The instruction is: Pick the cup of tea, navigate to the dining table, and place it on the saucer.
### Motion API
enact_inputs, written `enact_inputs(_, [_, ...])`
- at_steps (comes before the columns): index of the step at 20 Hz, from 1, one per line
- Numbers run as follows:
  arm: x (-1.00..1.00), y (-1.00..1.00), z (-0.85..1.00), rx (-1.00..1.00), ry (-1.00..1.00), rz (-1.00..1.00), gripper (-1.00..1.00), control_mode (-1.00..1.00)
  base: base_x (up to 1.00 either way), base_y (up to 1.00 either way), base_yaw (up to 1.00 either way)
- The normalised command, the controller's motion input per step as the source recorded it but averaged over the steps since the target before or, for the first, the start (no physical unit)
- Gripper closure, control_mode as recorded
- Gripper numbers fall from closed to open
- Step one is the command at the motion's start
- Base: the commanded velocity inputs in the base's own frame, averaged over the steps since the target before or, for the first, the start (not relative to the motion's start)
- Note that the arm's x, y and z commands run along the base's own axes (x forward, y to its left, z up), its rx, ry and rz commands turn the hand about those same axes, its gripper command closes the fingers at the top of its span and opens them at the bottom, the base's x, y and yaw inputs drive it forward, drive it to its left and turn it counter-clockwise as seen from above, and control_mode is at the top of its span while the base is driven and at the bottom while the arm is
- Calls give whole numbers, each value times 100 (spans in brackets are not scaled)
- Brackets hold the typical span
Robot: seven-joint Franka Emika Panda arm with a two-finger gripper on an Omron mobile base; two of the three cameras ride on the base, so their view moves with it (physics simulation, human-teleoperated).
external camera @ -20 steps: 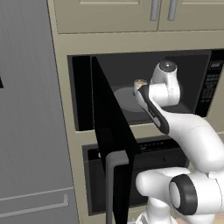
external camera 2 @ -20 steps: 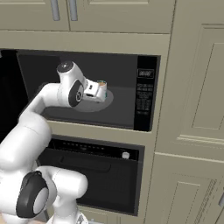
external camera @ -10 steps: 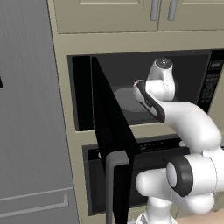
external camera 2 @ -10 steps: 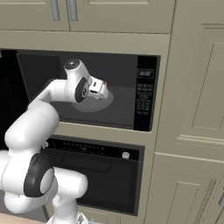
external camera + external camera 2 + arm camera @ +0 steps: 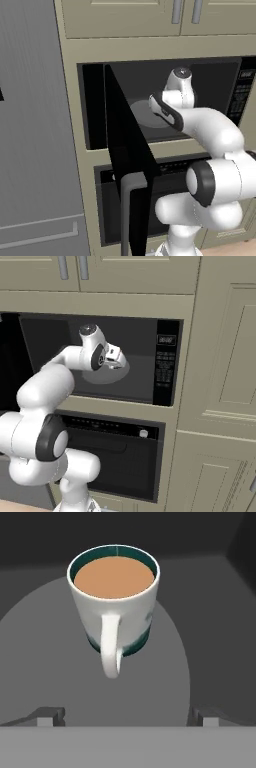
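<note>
No text can be read; the microwave's control panel (image 5: pixel 165 363) markings are too small.

ahead of the claw (image 5: pixel 128 717), the cup of tea (image 5: pixel 116 607) is white with a dark teal inner rim and base band, its liquid orange-brown. it stands on a pale grey round plate (image 5: pixel 170 677) inside a dark grey microwave (image 5: pixel 165 363).
</note>
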Motion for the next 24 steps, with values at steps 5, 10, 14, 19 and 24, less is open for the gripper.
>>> enact_inputs(5, [19, 0, -32, 0, -3, 1, -100, -100, 0, 0, 0])
enact_inputs(10, [30, 0, -2, 0, -4, 1, -100, -100, 0, 0, 0])
enact_inputs(14, [31, 0, 0, 0, 0, 0, -100, -100, 0, 0, 0])
enact_inputs(19, [19, 2, 0, 0, 0, 0, -100, -100, 0, 0, 0])
enact_inputs(24, [18, 7, 0, 0, 0, 0, -100, -100, 0, 0, 0])
